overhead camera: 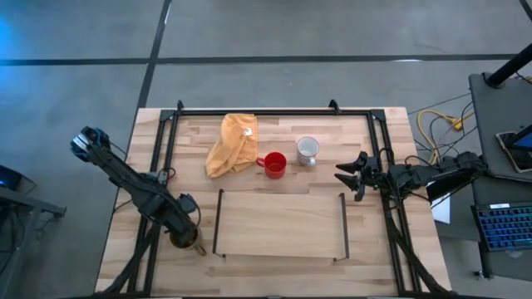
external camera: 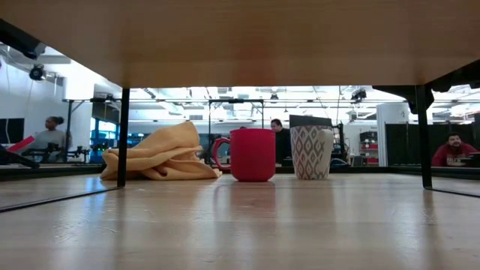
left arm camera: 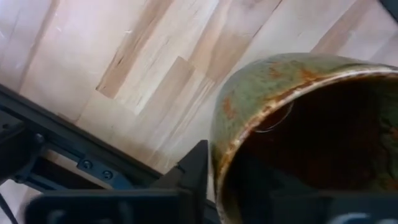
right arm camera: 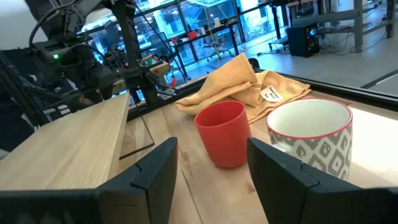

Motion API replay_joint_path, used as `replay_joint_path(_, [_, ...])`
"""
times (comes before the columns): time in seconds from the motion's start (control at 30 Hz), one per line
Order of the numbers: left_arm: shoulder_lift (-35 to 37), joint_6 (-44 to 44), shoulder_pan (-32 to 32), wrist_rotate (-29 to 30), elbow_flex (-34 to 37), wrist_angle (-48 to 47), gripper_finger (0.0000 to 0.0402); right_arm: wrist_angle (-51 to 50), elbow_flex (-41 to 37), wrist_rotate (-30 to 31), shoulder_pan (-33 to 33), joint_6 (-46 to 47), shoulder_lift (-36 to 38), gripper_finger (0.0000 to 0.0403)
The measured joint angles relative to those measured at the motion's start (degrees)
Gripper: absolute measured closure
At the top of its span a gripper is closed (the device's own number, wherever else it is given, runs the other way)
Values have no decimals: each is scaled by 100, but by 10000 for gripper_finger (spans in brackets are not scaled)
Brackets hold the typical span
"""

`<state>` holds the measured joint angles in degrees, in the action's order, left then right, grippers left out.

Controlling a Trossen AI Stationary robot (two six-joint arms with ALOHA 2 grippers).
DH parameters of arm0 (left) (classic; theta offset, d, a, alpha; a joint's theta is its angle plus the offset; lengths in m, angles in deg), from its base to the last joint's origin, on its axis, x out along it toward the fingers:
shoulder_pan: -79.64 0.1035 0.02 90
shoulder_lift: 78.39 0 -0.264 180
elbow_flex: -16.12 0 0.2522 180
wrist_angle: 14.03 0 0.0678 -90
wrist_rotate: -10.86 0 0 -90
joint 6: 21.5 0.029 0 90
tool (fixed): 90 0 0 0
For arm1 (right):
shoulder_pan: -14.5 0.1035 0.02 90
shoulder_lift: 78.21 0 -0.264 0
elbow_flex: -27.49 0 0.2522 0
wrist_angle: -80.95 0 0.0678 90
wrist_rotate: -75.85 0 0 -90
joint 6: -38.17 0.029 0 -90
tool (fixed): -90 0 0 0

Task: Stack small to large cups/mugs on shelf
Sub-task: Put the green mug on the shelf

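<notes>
The olive-brown mug [left arm camera: 298, 118] with its dark inside fills the left wrist view. From above it shows at the table's near-left [overhead camera: 186, 242], just left of the shelf [overhead camera: 281, 224], under my left gripper [overhead camera: 184, 232], which is shut on it. The small red mug [overhead camera: 275, 164] and the white/grey patterned mug [overhead camera: 307, 149] stand upright on the tabletop beyond the shelf's far edge. My right gripper [overhead camera: 349, 175] is open and touches nothing. It hovers to the right of the white/grey mug [right arm camera: 311, 134], pointing at both mugs. My left gripper holds the olive-brown mug by its rim wall [left arm camera: 227, 134], on the side nearest the wrist. One finger [left arm camera: 194, 171] lies against the outside of the wall, and the other appears to sit inside the dark hollow. Whether the mug's base is on the table cannot be told.
A crumpled yellow cloth [overhead camera: 233, 143] lies left of the red mug [external camera: 251, 154]. The shelf has thin black rails [overhead camera: 218, 223] at both short ends, and a black frame [overhead camera: 274, 111] runs along the table's edges. People sit in the room beyond the table.
</notes>
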<state>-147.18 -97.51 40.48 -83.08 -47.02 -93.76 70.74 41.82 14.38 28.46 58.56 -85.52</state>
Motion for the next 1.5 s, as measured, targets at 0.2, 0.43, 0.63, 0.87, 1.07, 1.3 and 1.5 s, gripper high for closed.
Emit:
replay_joint_path(0.2, [-18,10,4,4,9,-2,375,0,0,0,2,1,0,218])
replay_joint_path(0.43, [-25,196,0,90,-32,-16,387,-1,1,0,1,0,0,218])
replay_joint_path(0.63, [77,231,7,167,-229,-134,387,-1,1,0,2,1,0,218])
replay_joint_path(0.87, [124,449,20,124,-990,-1089,387,0,-1,0,2,1,2,218])
replay_joint_path(1.07, [128,781,17,116,-2325,-2244,387,0,1,0,0,0,0,218])
replay_joint_path(1.3, [73,1159,128,386,-3779,-2402,387,0,-1,0,2,1,2,218])
replay_joint_path(1.5, [-160,1804,173,874,-4890,-2423,387,0,1,0,2,1,0,218])
